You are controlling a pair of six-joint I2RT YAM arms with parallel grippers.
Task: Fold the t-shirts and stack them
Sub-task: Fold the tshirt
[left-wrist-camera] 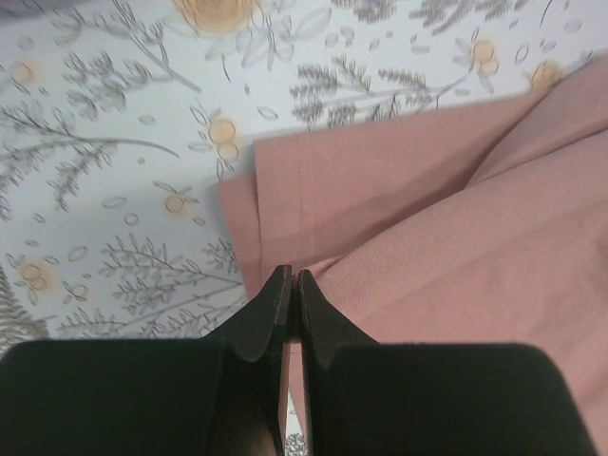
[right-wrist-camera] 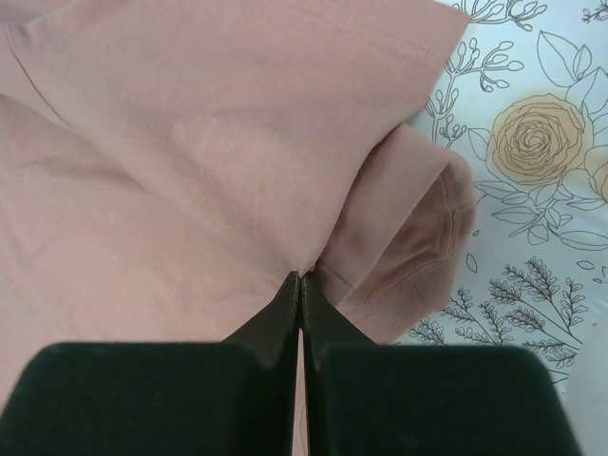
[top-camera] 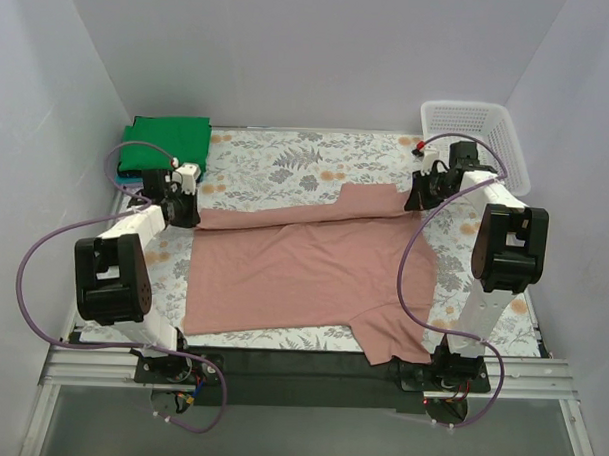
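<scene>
A pink-brown t-shirt (top-camera: 303,273) lies spread across the middle of the bench (top-camera: 281,339), which is covered in a floral cloth (top-camera: 277,167). Its far part is doubled over toward the near side, making a long fold that runs from one arm to the other, and one sleeve reaches the near edge on the right. The left claw (top-camera: 190,220) is clenched on the shirt at the left end of that fold, with pink fabric pinched between its black fingers (left-wrist-camera: 271,304) just beside a stitched hem. The right claw (top-camera: 415,202) is clenched on the shirt at the right end, by a bunched sleeve. A folded green t-shirt (top-camera: 167,143) sits at the far left corner, well apart from the pink one. A white mesh basket (top-camera: 478,129) stands at the far right corner.
</scene>
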